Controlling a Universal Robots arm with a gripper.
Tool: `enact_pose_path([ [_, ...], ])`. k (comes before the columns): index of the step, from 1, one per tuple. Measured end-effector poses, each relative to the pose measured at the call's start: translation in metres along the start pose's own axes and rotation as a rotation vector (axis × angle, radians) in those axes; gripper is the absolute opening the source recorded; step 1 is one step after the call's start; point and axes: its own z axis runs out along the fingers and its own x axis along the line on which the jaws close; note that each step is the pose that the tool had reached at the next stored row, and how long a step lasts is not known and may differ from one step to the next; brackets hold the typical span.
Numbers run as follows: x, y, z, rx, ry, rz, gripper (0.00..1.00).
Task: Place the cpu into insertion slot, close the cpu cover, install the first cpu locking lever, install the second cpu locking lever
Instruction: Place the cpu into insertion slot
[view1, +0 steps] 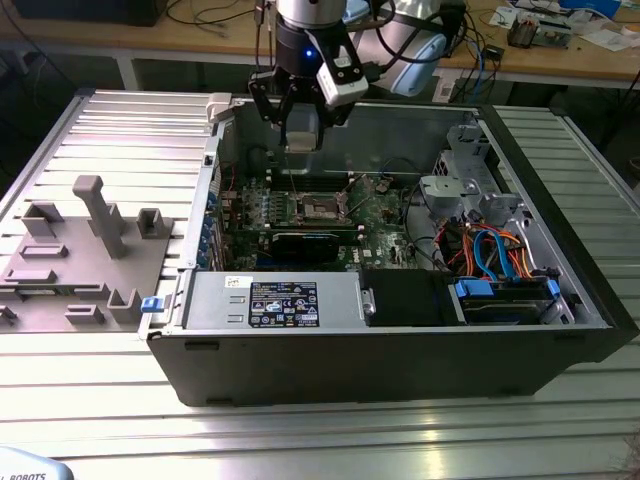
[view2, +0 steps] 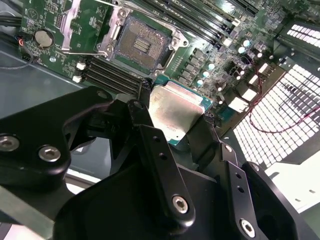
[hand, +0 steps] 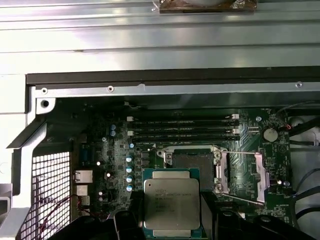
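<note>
Cpu, a small flat square chip with a silver-grey metal lid over a green edge, carries a few lines of fine print that I cannot make out. The black two-fingered pincer is closed on two opposite edges of it and holds it in the air above the green circuit board, apart from the insertion slot. That square socket, with its dark centre and silvery rim, lies bare. The cpu cover, a thin silvery frame, is swung open beside it.

In the second wrist view the chip's lid looks dull and smudged.

In the exterior view the pincer hangs at twelve o'clock from the socket, over the open black computer case on the ribbed metal counter. A silver box at six o'clock from the socket bears a black-and-white printed label. A grey moulded fixture lies at nine o'clock from the case.
</note>
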Motion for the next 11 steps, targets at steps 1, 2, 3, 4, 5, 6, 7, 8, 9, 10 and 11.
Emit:
enact_pose_path([
  [1, -0.0008, 0.0, 0.0005, 0.0002, 0.0, 0.0, 0.54],
  [2, -0.0017, 0.0, 0.0012, 0.0004, 0.0, 0.0, 0.54],
  [3, -0.0022, -0.0001, 0.0017, 0.0004, 0.0, 0.0, 0.54],
  [4, -0.0027, -0.0001, 0.0021, 0.0007, 0.0, 0.0, 0.54],
  [5, -0.0032, -0.0001, 0.0025, 0.001, 0.0, 0.0, 0.54],
  [6, -0.0037, -0.0001, 0.003, 0.0015, 0.0, 0.0, 0.54],
  [7, -0.0042, -0.0001, 0.0033, 0.0021, 0.0, 0.0, 0.54],
  [8, -0.0046, -0.0001, 0.0036, 0.0025, -0.0001, 0.0, 0.54],
  [9, -0.0052, -0.0001, 0.004, 0.0031, -0.0001, 0.0, 0.54],
  [10, -0.006, 0.0, 0.0045, 0.0039, -0.0001, 0.0, 0.54],
  [11, -0.0066, -0.0001, 0.0049, 0.0046, 0.0, 0.0, 0.54],
])
